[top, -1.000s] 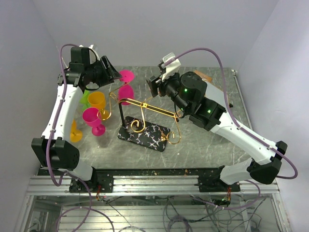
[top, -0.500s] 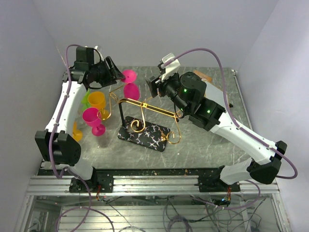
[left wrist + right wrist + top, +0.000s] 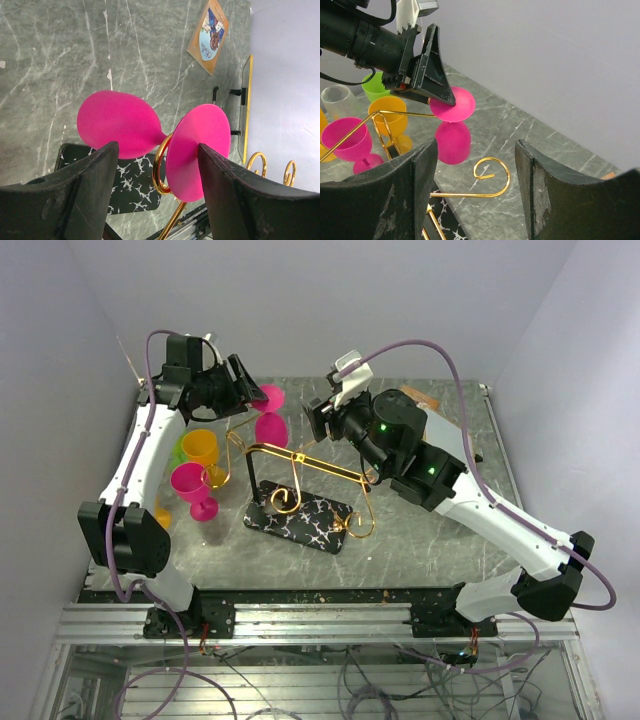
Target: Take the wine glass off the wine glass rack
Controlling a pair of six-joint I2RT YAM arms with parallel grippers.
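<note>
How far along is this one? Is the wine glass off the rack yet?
Not yet. Done: the left claw is at the pink wine glass, with its fingers at the foot. In hand: the grasp, with jaws open and nothing gripped. Left: close, then lift the glass, which hangs upside down in a gold hook of the wine glass rack, clear of it. The right claw waits open and empty.

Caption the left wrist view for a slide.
Left pincer open at the pink wine glass hanging on the gold wine glass rack.
</note>
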